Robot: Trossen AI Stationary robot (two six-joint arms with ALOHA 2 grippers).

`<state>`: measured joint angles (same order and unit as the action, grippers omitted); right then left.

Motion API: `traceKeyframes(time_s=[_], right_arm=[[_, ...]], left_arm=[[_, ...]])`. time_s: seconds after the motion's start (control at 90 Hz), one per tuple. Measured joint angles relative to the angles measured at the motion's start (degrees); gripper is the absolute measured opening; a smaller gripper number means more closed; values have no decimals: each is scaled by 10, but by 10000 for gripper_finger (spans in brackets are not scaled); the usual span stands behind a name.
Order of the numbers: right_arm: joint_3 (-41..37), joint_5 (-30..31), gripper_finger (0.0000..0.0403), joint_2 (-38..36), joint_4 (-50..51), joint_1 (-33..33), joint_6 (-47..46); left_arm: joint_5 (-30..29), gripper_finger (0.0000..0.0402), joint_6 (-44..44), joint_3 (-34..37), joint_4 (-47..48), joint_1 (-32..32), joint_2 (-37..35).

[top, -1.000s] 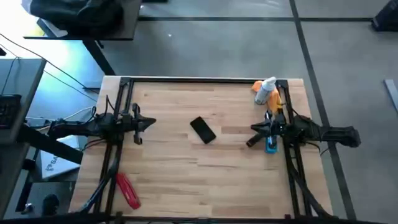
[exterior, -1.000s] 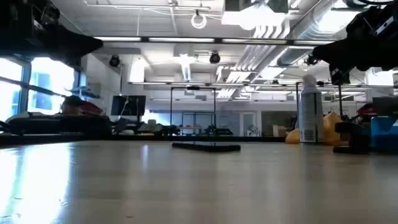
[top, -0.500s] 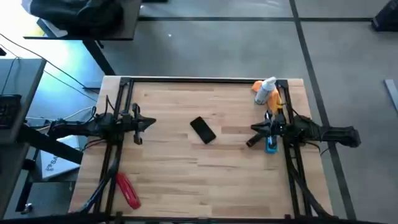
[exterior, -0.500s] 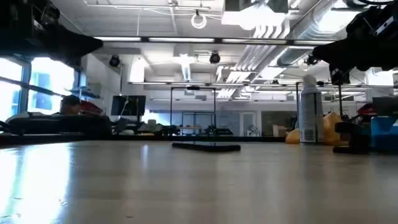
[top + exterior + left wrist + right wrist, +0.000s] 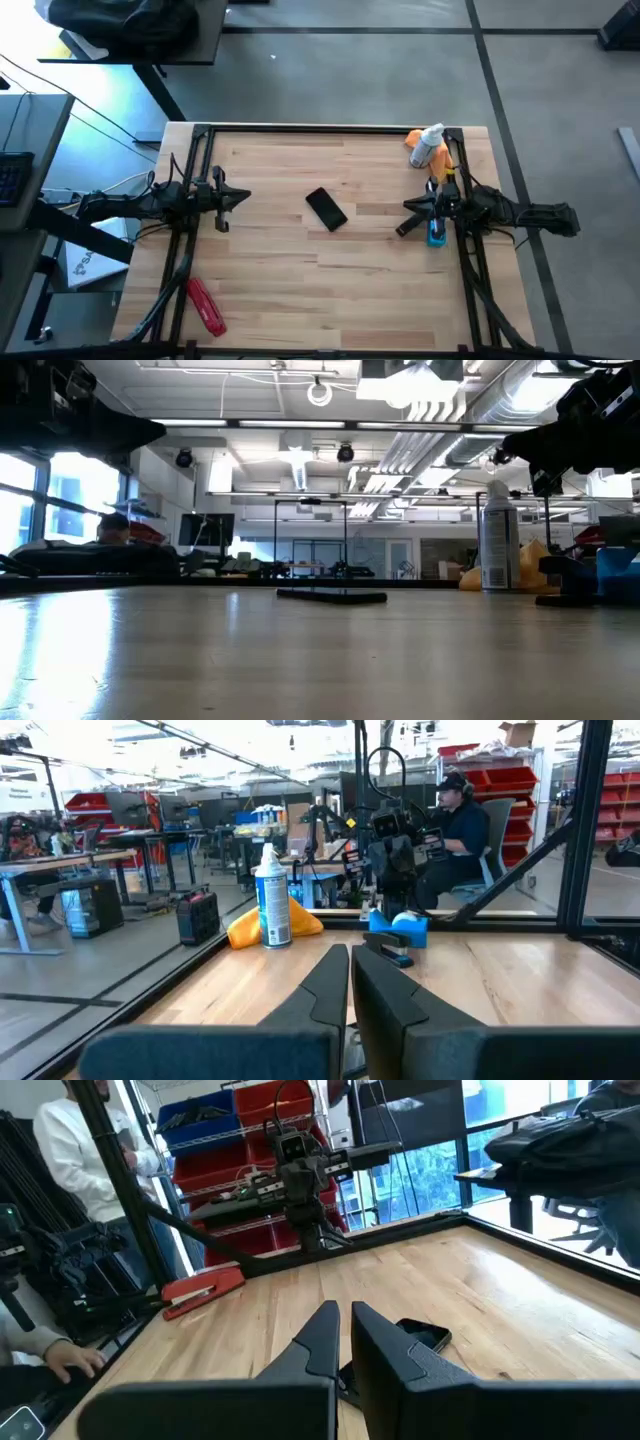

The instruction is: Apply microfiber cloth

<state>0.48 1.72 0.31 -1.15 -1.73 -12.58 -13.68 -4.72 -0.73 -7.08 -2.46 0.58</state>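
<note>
the cloth (image 5: 417, 141) is bunched behind the spray bottle (image 5: 429, 148) at the table's far right corner. both the left gripper (image 5: 243, 197) and the right gripper (image 5: 408, 207) are held together, empty, at opposite table sides.

The white spray bottle (image 5: 431, 146) hides part of the microfiber cloth (image 5: 416, 146) lying behind it.
</note>
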Motion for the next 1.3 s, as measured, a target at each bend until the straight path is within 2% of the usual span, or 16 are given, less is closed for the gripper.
traceKeyframes(time_s=[0.589,0.733,0.856,1.022,1.144,1.3], right_arm=[[0,1,0,0,-1,0,0],[0,60,0,0,-28,-1,10],[1,89,0,0,-29,-1,15],[1,97,0,0,-31,-1,117],[1,98,0,0,-30,-1,154],[1,98,0,0,-18,-1,155]], left_arm=[[0,0,0,0,-1,0,0],[0,0,3,0,-1,0,0],[0,0,79,0,-20,0,0],[-1,0,190,0,-61,0,0],[-19,0,184,0,-62,0,0],[-26,0,162,0,-60,0,3]])
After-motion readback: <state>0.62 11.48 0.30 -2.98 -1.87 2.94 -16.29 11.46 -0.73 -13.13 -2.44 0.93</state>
